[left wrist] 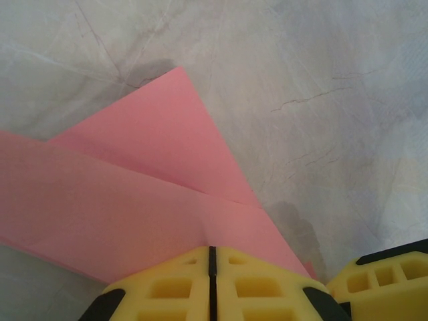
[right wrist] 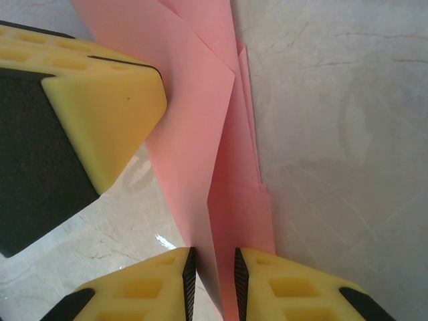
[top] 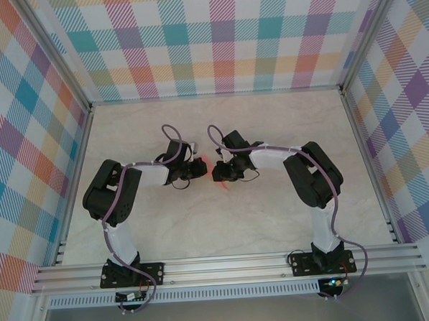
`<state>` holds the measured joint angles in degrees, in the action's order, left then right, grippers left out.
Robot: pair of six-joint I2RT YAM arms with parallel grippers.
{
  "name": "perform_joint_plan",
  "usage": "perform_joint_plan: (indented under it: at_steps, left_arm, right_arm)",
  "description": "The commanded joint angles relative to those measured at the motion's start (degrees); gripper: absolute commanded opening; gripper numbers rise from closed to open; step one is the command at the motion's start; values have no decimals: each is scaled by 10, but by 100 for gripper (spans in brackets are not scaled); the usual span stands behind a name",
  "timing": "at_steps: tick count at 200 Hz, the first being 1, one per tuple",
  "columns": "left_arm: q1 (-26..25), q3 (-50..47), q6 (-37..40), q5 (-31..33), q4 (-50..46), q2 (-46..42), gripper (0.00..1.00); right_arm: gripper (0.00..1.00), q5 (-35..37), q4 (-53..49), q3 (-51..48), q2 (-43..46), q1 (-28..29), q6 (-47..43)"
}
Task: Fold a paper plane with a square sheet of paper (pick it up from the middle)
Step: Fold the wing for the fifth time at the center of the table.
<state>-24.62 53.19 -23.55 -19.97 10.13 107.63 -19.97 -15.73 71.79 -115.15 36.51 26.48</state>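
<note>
Top external shows me both arms reaching in to meet at the middle of the tabletop [top: 285,128], the left tool [top: 198,168] and right tool [top: 219,173] nearly nose to nose, with slivers of the salmon-pink sheet of paper [top: 217,163] peeking out between them. Left wrist next: the left tool [left wrist: 212,253] has its pads pressed together to a thin seam right where the paper's edge [left wrist: 134,200] runs in, so I read it as pinching the sheet; the paper lies as a long band with a triangular flap folded over it, the tabletop [left wrist: 334,100] beyond. Right wrist: the right tool [right wrist: 212,261] is still open around the narrow end of the paper [right wrist: 200,107], which passes between its pads in several stacked layers, with a slanted fold across them. By my reckoning the folding is well underway, with corner and lengthwise creases in, but this is not a finished dart: the wings want forming and the creases pressing flat. Whether the sheet is lifted off the tabletop I cannot tell.
</note>
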Motion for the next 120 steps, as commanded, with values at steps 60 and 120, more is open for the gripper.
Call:
perform_joint_plan:
  at_steps: [60,120]
  left_arm:
    - [-1,4,-7,2,-43,-14,15]
    - [-1,-23,-21,-30,20,-61,28]
  right_arm:
    - [6,-101,71,-16,-35,-27,11]
    - [0,-194,151,-49,-41,-56,51]
